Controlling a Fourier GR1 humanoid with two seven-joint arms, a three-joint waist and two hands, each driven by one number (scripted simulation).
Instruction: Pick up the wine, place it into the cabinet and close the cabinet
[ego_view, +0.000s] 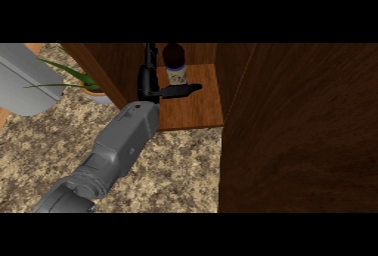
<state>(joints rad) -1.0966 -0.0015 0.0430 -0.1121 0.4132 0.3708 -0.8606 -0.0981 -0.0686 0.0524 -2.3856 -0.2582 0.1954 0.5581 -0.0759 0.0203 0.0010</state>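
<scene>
The wine bottle (176, 64), dark with a pale label, stands upright on the wooden shelf (199, 107) inside the open cabinet. My left hand (149, 82) reaches into the cabinet just left of the bottle. Its fingers point straight toward the back. Its thumb sticks out to the right, in front of the bottle's base. The hand is open and holds nothing. The cabinet door (303, 130) stands open as a large dark wood panel filling the right side of the view. My right hand does not show.
A potted green plant (83, 84) sits left of the cabinet's side wall. A large light grey object (26, 80) lies at the far left. The speckled stone counter (177, 170) stretches below the cabinet.
</scene>
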